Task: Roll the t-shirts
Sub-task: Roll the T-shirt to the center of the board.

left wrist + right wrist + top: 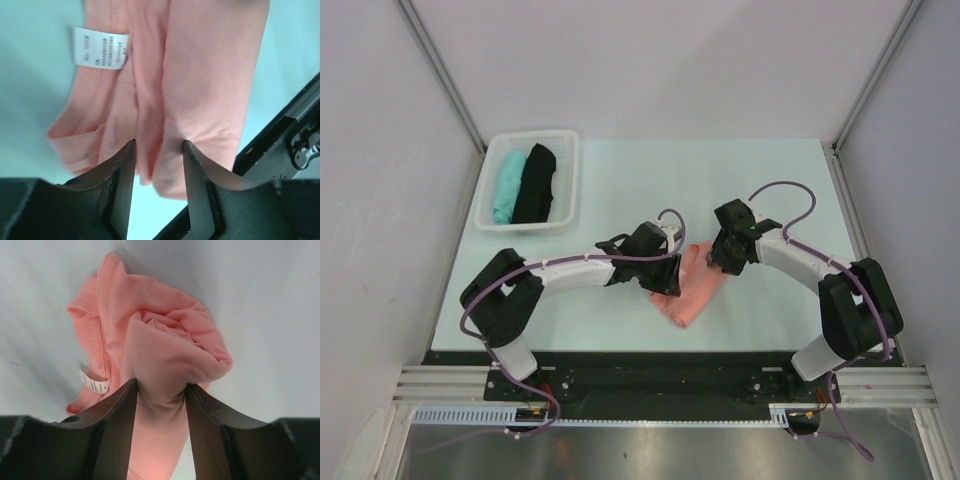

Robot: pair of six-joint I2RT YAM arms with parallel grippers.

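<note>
Salmon-pink t-shirt (696, 292) lies as a loose roll on the pale table (620, 180), reaching from the left fingers (665, 283) across to the right fingers (718, 262), which meet it from opposite sides.

Only the right wrist view shows the roll end-on: a spiral of cloth (167, 337) just beyond the right fingers (129, 396). These are part open around its near end, and the fabric narrows and creases where it passes between them. Off their left tip a flat hem trails away, with the white neck label (94, 384) beside it.

The left wrist view shows the bundle (205, 75) lengthwise instead, as long parallel folds running away from the left fingers (130, 154). These are spread, each tip against the cloth, with one narrow fold standing up in the gap. The label (100, 47) sits well beyond the left tip, print facing the camera. To the right of these fingers the black base rail (280, 145) comes into view.

From above, both black wrists cover the cloth between their fingers, so the finger gap cannot be read there. That view alone takes in the white basket (533, 136), well apart beyond the left fingers at the far left of the table, holding a rolled teal t-shirt (508, 185) and a black t-shirt (535, 183) side by side.
</note>
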